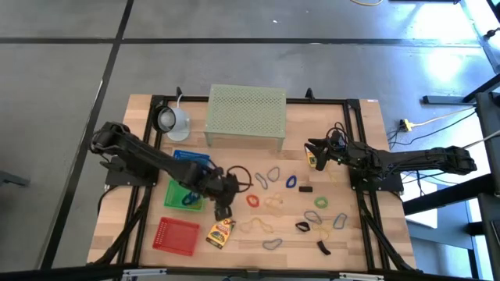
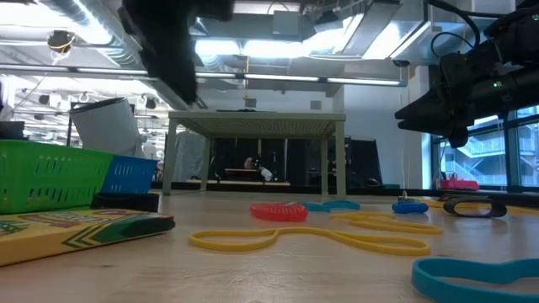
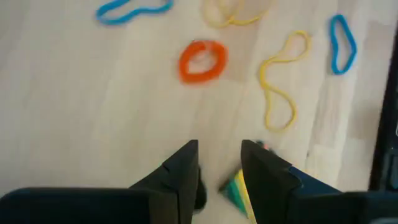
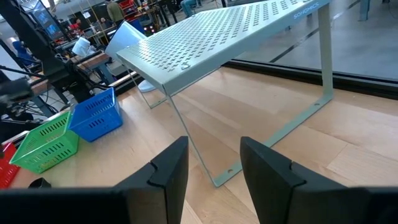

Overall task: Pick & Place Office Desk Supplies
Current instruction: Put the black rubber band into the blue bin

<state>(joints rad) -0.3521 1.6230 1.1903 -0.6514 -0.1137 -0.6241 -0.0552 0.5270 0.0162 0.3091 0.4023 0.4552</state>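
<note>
Coloured loops lie scattered on the wooden table: a red loop (image 1: 252, 200) (image 3: 203, 60), tan loops (image 1: 273, 204), a green loop (image 1: 321, 203), blue loops (image 1: 340, 221). Black clips (image 1: 302, 227) lie among them. One yellow printed box (image 1: 221, 232) (image 2: 84, 231) lies flat near the near edge. My left gripper (image 1: 223, 209) (image 3: 219, 168) hovers open just above that box's far end; the box's corner (image 3: 236, 190) shows beyond its fingers. My right gripper (image 1: 312, 154) (image 4: 213, 162) is open and raised near the mesh stand's right leg. A small yellow thing (image 1: 312, 162) shows beside it; what it is, I cannot tell.
The pale green mesh stand (image 1: 244, 115) (image 4: 236, 43) stands at the far side, with a white round lamp-like object (image 1: 173, 119) to its left. Green (image 1: 183, 193), blue (image 1: 191, 160) and red (image 1: 177, 236) baskets sit on the left. A black cable loops out by the left wrist.
</note>
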